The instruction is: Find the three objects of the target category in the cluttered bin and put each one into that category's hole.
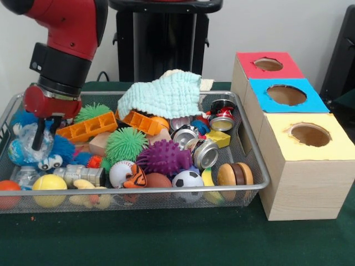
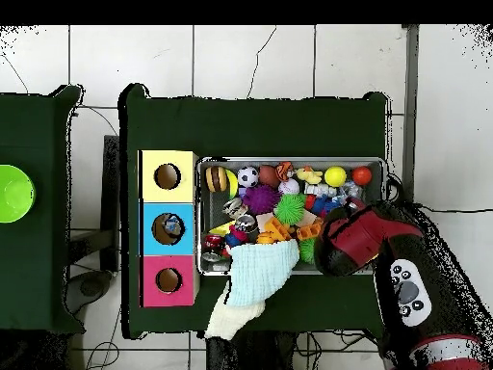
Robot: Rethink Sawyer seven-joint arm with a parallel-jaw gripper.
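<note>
- End effector [image 1: 40,130] sits low over one end of the wire bin [image 1: 252,160], one dark finger reaching down onto some crumpled clear plastic beside a blue fuzzy toy with eyes [image 1: 52,158]. Whether the fingers are apart or together I cannot tell; arm housing blocks the overhead view there.
- Nothing visibly lifted. Judged step: search/reach phase, first pick not yet confirmed.
- Target category is not stated. Candidates, judged from the clutter: spiky balls, cans, sports balls.
- Relative to the end effector: green spiky ball [image 1: 125,143] and purple spiky ball [image 1: 165,157] lie toward the bin middle; metal cans [image 1: 205,153] lie further on, near the opposite end; a soccer ball [image 1: 187,178] rests against the rim there.
- Pale knitted cloth [image 1: 163,94] drapes over the rim, well away from the end effector, and may hide items.
- Sorting box with red hole [image 1: 268,64], blue hole [image 1: 286,95] and yellow hole [image 1: 310,134] stands on the worktop [image 1: 166,238] beyond the bin's opposite end, farthest from the end effector.
- Overhead view shows something already inside the blue hole.
- Next move calls for a firm grip, a straight lift clear of the neighbours, then a full traverse across the bin to the matching hole.
</note>
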